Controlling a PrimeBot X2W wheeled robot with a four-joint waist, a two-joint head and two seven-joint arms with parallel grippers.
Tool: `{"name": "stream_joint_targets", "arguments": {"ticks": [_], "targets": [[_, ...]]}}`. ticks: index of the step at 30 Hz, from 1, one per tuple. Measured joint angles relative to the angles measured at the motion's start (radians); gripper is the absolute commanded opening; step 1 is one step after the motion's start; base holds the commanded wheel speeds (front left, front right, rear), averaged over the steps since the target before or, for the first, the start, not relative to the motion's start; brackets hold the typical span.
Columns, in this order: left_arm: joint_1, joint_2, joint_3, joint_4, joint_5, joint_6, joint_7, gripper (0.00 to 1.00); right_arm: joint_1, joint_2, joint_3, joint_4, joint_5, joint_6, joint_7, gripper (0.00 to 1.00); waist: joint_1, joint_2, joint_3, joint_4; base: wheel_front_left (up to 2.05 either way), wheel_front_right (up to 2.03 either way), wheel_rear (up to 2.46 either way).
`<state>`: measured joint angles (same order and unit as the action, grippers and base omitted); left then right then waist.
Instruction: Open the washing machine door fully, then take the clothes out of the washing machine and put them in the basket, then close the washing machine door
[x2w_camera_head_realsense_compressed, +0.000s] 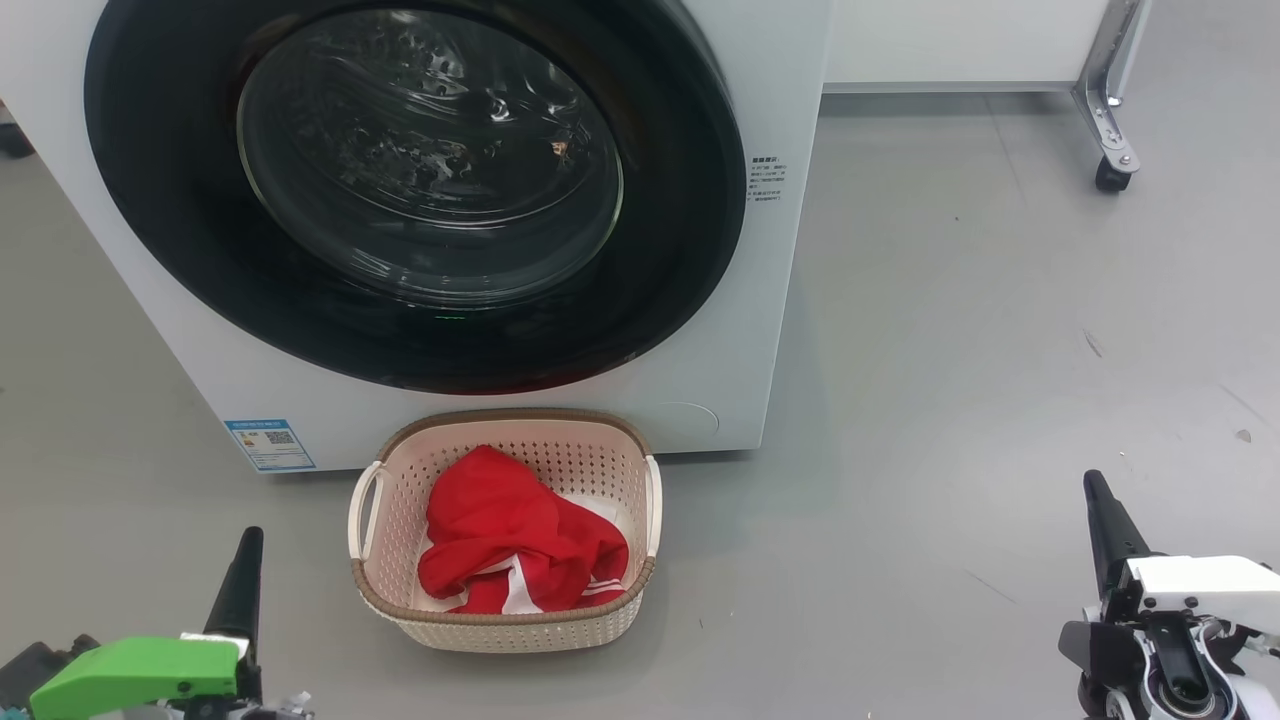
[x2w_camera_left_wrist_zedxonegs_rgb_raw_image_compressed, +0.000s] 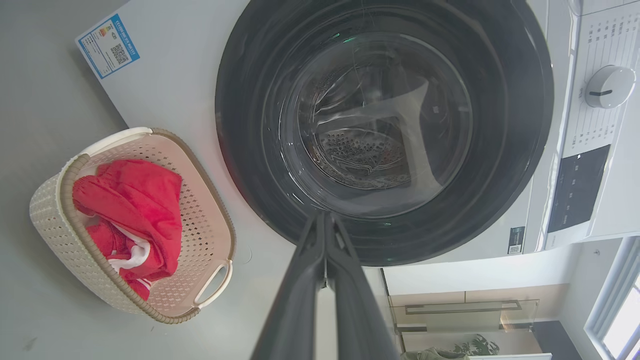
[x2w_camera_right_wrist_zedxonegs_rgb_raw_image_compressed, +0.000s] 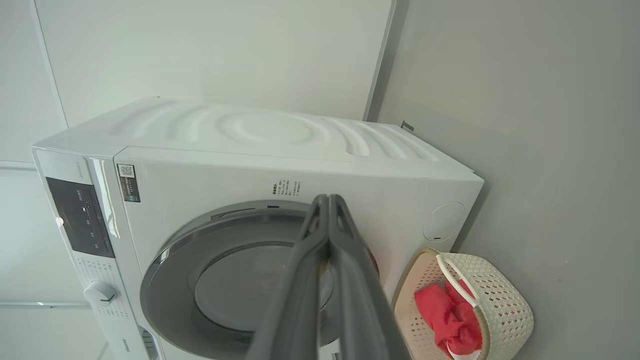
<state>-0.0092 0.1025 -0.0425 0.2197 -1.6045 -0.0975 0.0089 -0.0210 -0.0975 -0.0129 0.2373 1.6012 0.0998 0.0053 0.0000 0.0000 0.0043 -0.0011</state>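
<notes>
The white washing machine (x2w_camera_head_realsense_compressed: 760, 330) fills the upper left of the head view, and its round black-rimmed door (x2w_camera_head_realsense_compressed: 420, 190) sits flat against the front, closed. On the floor just before it stands the cream basket (x2w_camera_head_realsense_compressed: 505, 625) with the red clothes (x2w_camera_head_realsense_compressed: 500, 540) bundled inside. My left gripper (x2w_camera_head_realsense_compressed: 245, 555) is at the lower left, shut and empty, fingers pointing up. My right gripper (x2w_camera_head_realsense_compressed: 1098, 500) is at the lower right, shut and empty as well. Both stay well back from the machine. The left wrist view shows the door (x2w_camera_left_wrist_zedxonegs_rgb_raw_image_compressed: 385, 130), the basket (x2w_camera_left_wrist_zedxonegs_rgb_raw_image_compressed: 55, 220) and the clothes (x2w_camera_left_wrist_zedxonegs_rgb_raw_image_compressed: 135, 200).
Grey floor (x2w_camera_head_realsense_compressed: 950, 380) stretches to the right of the machine. A white cabinet or table on a metal leg with a caster (x2w_camera_head_realsense_compressed: 1113, 172) stands at the back right. A blue label (x2w_camera_head_realsense_compressed: 270, 445) sits on the machine's lower front corner.
</notes>
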Motion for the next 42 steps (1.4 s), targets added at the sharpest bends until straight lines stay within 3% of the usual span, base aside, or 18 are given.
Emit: {"name": "stream_joint_targets", "arguments": {"ticks": [8, 42], "targets": [[-0.022, 0.001, 0.012, 0.019, -0.077, -0.011, 0.012, 0.00, -0.019, -0.004, -0.016, 0.012, 0.081, 0.012, 0.020, 0.00, 0.0000, 0.0000, 0.000, 0.001, 0.00, 0.00, 0.00], [-0.033, 0.001, 0.015, 0.038, -0.077, -0.022, 0.018, 0.00, -0.032, -0.004, -0.020, 0.028, 0.081, 0.013, 0.025, 0.00, 0.0000, 0.0000, -0.001, 0.001, 0.00, 0.00, 0.00]]}}
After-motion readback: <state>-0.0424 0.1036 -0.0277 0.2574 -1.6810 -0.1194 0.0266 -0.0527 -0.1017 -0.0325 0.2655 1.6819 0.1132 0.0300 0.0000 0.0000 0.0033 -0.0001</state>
